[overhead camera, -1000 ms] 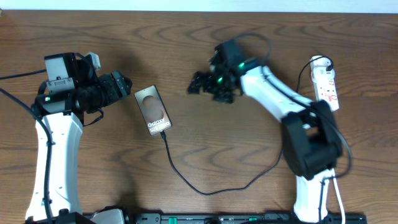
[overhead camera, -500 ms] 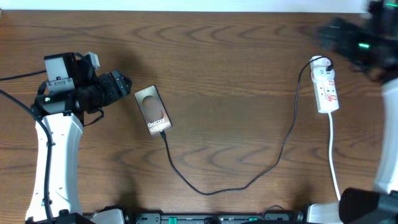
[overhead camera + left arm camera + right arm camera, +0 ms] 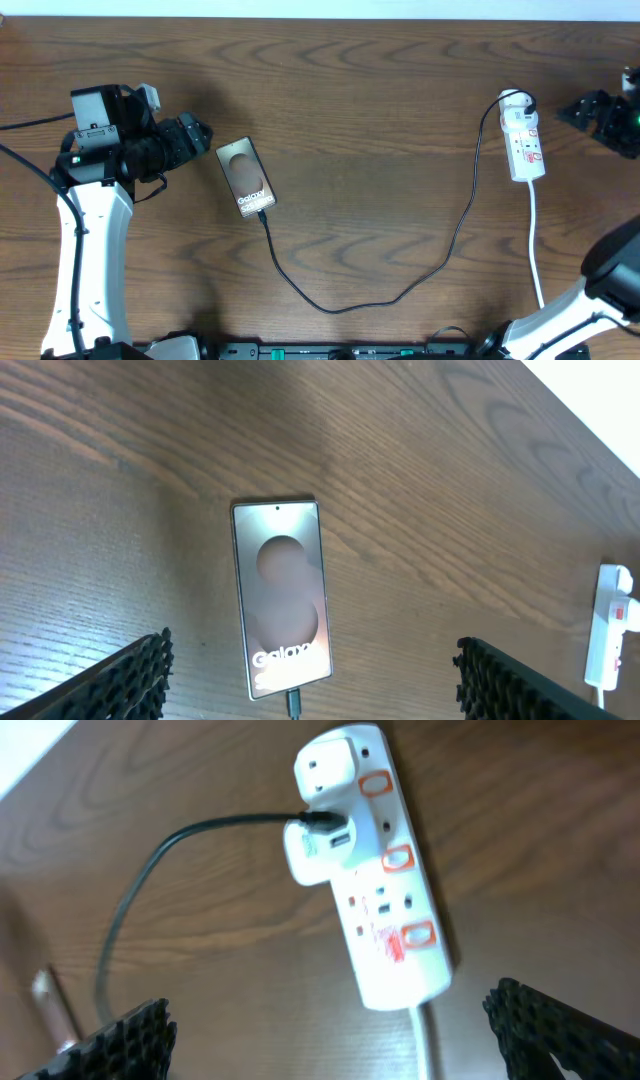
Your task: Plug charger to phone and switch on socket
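- Now I see the phone (image 3: pixel 247 177) flat at 9 o'clock on the table (image 3: pixel 380 80), with the charger (image 3: pixel 340 305) plugged in its 6 o'clock end.
- The socket (image 3: pixel 524 140) lies at 3 o'clock.
- The left gripper (image 3: pixel 195 131) and the right gripper (image 3: pixel 580 108) both have fingers apart, holding nothing.

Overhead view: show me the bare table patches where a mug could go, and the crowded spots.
Widest bare patch: between the phone and the power strip, above the loop of the charger cable. The strip along the table's far edge is bare too. Crowded: around the power strip, with cable, white cord and right claw close.
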### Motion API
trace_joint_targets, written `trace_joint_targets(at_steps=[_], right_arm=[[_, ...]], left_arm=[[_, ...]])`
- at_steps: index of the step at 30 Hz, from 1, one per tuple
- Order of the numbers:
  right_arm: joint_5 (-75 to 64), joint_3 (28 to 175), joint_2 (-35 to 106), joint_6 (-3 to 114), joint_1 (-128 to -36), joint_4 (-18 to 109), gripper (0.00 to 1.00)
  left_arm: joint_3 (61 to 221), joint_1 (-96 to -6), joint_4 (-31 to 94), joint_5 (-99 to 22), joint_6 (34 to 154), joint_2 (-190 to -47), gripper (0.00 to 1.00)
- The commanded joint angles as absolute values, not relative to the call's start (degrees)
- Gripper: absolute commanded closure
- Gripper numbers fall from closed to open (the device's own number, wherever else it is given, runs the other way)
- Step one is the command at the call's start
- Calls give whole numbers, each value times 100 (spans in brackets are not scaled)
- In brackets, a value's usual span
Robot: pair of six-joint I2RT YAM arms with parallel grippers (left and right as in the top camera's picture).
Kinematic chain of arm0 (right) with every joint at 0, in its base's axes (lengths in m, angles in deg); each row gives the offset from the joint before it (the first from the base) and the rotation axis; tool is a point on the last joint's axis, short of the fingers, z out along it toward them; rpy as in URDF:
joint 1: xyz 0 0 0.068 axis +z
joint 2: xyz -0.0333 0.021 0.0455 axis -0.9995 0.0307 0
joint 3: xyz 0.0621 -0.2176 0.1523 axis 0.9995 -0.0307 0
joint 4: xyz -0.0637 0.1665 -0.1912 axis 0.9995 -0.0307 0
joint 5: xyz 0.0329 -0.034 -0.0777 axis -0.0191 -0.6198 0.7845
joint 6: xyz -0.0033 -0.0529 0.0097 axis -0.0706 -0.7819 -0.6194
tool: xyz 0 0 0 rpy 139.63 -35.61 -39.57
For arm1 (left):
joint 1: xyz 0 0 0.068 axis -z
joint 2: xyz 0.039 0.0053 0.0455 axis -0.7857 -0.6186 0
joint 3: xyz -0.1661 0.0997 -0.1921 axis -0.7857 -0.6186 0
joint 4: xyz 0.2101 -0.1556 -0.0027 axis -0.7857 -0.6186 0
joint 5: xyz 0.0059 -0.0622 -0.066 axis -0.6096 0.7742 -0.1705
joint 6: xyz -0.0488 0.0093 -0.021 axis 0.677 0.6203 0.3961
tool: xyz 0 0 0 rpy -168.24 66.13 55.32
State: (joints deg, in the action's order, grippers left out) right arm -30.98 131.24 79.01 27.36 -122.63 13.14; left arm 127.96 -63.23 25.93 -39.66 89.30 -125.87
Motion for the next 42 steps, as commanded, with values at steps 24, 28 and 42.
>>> trace_joint_targets(at_steps=[24, 28, 42], right_arm=[[-3026, 13165, 9051, 2508, -11365, 2204, 2], [-2742, 13165, 9051, 2517, -11363, 2225, 1], [-3115, 13163, 9554, 2670, -11290, 2254, 1]], left_arm=[[12844, -6305, 2361, -3999, 8921, -12867, 10], [12844, -6305, 2361, -3999, 8921, -12867, 10], [12844, -6305, 2339, -3999, 8921, -12867, 10]])
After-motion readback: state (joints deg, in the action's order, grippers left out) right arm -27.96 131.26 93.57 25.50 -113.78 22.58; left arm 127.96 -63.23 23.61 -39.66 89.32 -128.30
